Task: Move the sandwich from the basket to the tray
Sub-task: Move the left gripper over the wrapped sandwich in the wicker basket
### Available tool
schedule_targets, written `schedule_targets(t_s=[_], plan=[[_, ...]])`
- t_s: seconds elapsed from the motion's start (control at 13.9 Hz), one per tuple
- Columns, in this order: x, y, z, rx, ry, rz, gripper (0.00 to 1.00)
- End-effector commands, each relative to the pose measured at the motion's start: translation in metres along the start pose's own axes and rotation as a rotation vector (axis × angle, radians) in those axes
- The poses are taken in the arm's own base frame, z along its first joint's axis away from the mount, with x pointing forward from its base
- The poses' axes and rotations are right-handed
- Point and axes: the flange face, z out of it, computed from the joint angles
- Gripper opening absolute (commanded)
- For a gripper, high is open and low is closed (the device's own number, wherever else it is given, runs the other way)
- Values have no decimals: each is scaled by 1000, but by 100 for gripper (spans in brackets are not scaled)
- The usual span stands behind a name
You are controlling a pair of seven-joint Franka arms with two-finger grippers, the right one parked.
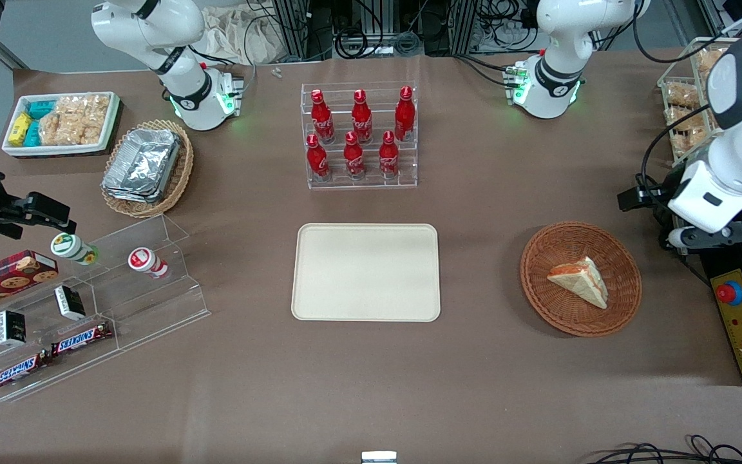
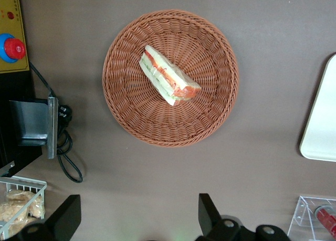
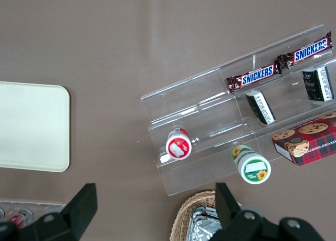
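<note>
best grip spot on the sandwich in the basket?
Probably from straight above, fingers closing across the two flat bread faces near the thick middle of the sandwich. It lies as a long wedge in the shallow basket, so the low rim should not block a descent. The hand is open, above the table beside the basket.

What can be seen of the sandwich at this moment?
The sandwich is a triangular wedge of pale bread with orange-red and green filling along its cut edge. It lies on its side near the middle of the reddish-brown wicker basket, touching only the weave. The gripper hangs open above the table beside the basket, clear of it.
</note>
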Motion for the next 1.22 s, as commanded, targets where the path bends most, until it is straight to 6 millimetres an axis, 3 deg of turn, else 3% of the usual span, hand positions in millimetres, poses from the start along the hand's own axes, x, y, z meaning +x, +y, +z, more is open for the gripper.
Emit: schedule_targets(t_s=[0.0,0.22,0.36,0.58,0.79,0.94,1.15], plan=[[8,1,-5,0,-19,-13,100],[10,2,-6,-7,-15,-36,100],[22,6,18,5,-39,-164,100],[26,10,37,-16,3,-264,100],[35,-2,76,-29,32,-321,100],[40,-24,114,-45,43,-413,100],[56,-28,158,-75,60,-559,100]])
